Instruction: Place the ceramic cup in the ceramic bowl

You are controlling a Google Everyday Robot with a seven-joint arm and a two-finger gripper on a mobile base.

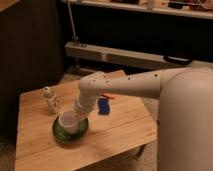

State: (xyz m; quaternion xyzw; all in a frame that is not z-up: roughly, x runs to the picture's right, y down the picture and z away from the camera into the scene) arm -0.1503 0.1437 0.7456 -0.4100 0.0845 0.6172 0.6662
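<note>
The white ceramic cup (66, 120) sits tilted in the green ceramic bowl (62, 135) on the wooden table, mouth facing up and toward the camera. My gripper (76, 113) is at the end of the white arm, right at the cup's far right side, over the bowl. The cup hides the fingertips.
A small white speckled figurine (50, 99) stands just behind and left of the bowl. A blue object (103, 105) with an orange bit lies right of the arm. The wooden table (115, 130) has its edge near the front. A dark shelf unit stands behind.
</note>
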